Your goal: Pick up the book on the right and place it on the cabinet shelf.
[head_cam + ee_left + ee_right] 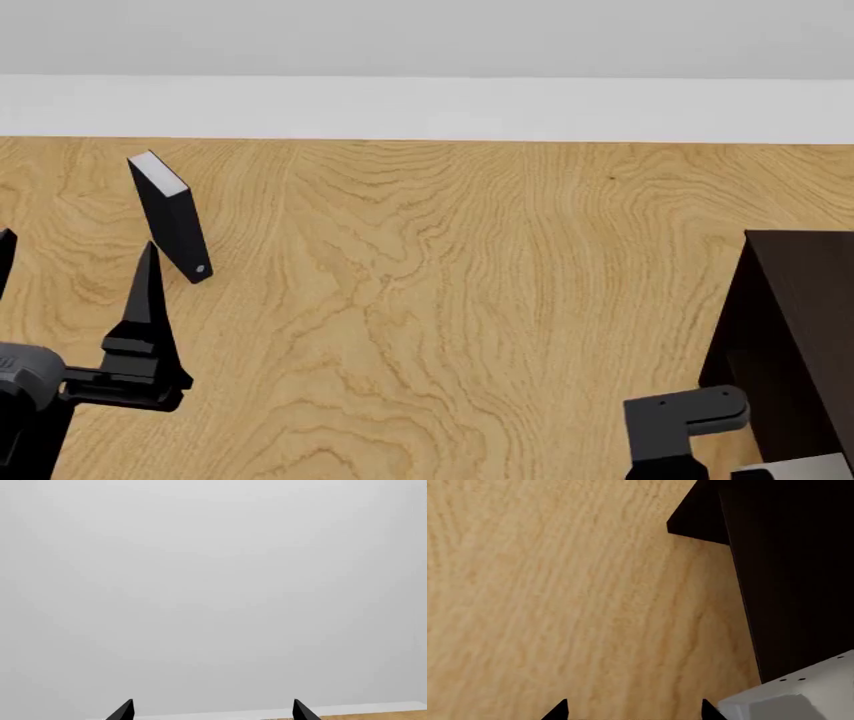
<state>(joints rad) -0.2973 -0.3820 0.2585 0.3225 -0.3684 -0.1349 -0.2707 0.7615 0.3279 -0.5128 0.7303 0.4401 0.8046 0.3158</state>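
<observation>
The near-black cabinet stands at the right edge of the head view, and its dark side fills the upper right of the right wrist view. Its shelf is hidden from here. A light-grey blocky thing with a few small dark dots lies by the cabinet, also at the bottom right of the head view; I cannot tell whether it is the book. My right gripper is open over bare wood beside that thing, holding nothing. My left gripper is open and empty at the left, its tips facing the wall.
A slim black book stands tilted on the wood surface just beyond my left gripper. A white baseboard and grey wall run along the far side. My right arm's dark bracket sits close to the cabinet.
</observation>
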